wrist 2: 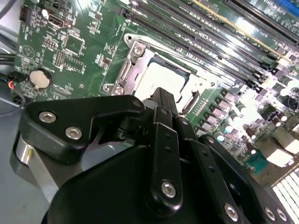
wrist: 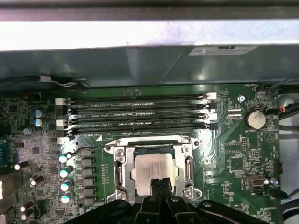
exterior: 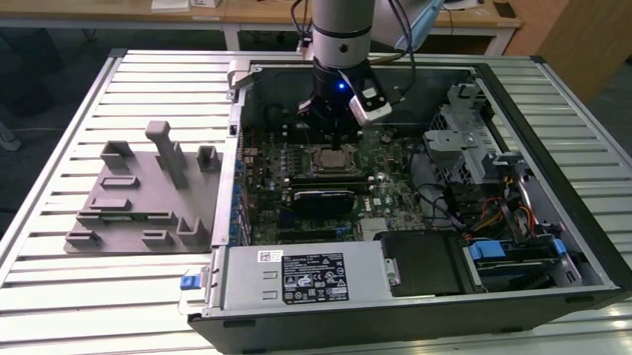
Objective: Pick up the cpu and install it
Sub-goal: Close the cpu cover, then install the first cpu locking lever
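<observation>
The cpu (wrist: 152,169) is a flat square chip with a pale, matte silver-grey metal top, and it lies inside the square metal-framed socket (wrist: 122,164) on the green circuit board (wrist: 243,154). In both wrist views the gripper (wrist: 161,185) hangs right above the chip's near edge, its black fingers pressed together with nothing between them. From the second wrist view the fingertips (wrist 2: 161,95) hide part of the chip (wrist 2: 161,79), so whether they touch it cannot be told. The gripper's body is smooth black plastic or metal with shiny round screw heads.

Beside the socket run four long, narrow black memory slots (wrist: 140,114). A round silver coin battery (wrist: 256,119) sits on the board well apart from the socket.

In the exterior view the arm (exterior: 341,44) reaches down into the open computer case (exterior: 395,296), which lies on a ribbed pale metal bench (exterior: 89,296). On the exterior view's left stands a grey plastic tray (exterior: 129,207) with upright posts. The gripper (exterior: 331,137) covers part of the socket there.
</observation>
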